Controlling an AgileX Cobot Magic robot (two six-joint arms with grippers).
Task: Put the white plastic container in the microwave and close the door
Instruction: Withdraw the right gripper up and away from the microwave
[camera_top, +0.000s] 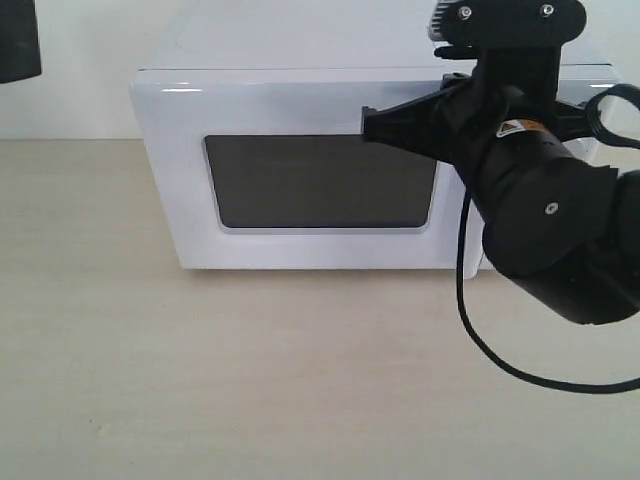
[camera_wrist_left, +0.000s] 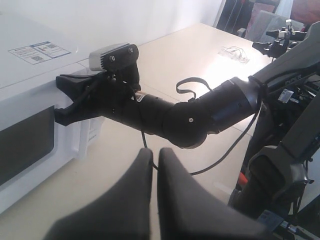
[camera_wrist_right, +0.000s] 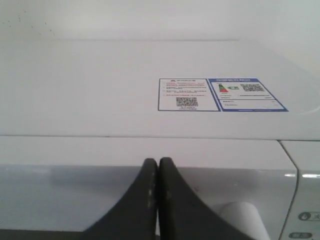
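Note:
The white microwave (camera_top: 300, 90) stands at the back of the table with its door (camera_top: 180, 180) flush against the body and its dark window (camera_top: 320, 180) facing me. My right gripper (camera_top: 368, 122) (camera_wrist_right: 158, 162) is shut, with nothing between its fingers. Its tips rest against the door's upper right part, next to the white bar handle (camera_wrist_right: 240, 217). My left gripper (camera_wrist_left: 154, 152) is shut and empty. It hangs over the table off the microwave's side and looks toward the right arm (camera_wrist_left: 190, 120). The white plastic container is out of view.
Pale wooden tabletop (camera_top: 250, 380) spreads in front of the microwave. A black cable (camera_top: 480, 340) droops from the right arm above the table. Part of the left arm (camera_top: 15, 40) shows at the upper left. Stickers (camera_wrist_right: 220, 94) lie on the microwave's top.

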